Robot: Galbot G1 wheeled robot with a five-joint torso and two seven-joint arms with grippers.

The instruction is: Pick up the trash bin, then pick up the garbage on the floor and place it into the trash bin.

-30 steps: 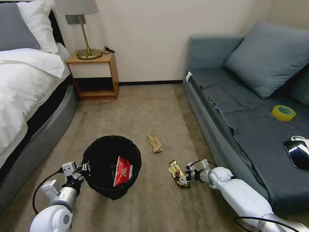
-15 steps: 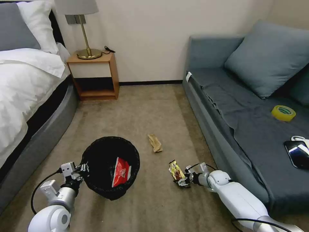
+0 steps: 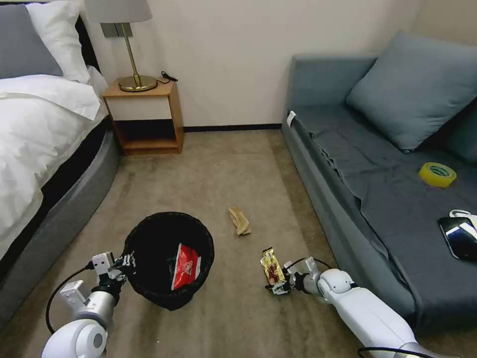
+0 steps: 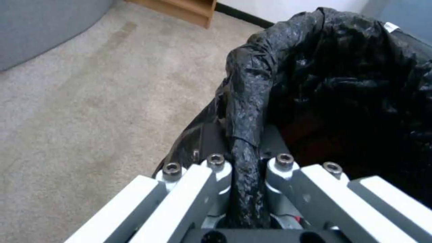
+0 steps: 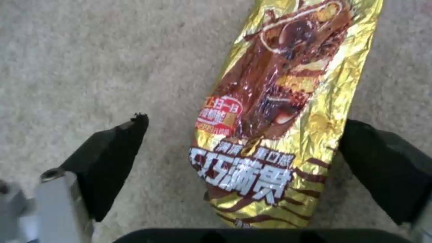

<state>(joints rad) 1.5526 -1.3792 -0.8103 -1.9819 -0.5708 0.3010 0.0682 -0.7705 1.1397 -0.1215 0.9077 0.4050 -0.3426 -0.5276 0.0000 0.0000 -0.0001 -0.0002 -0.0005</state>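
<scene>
The left gripper (image 3: 125, 262) is clamped on the near rim of the trash bin (image 3: 149, 233); in the left wrist view its fingers (image 4: 216, 168) pinch a fold of the black bag (image 4: 247, 101) between them, and the bin is held up off the carpet (image 3: 223, 169). A red-and-white wrapper (image 3: 185, 265) lies inside it.

The right gripper (image 3: 278, 286) is low at the floor with its jaws wide apart, straddling the gold snack wrapper (image 3: 271, 266). In the right wrist view the black pads (image 5: 112, 155) stand on either side of the wrapper (image 5: 279, 111); one pad is close against its edge, the other well clear. The foil shows a chocolate bar picture, a red badge and bold white Chinese lettering that I cannot make out.

A crumpled tan paper (image 3: 239, 221) lies on the carpet farther off, between bin and sofa (image 3: 357, 164)
</scene>
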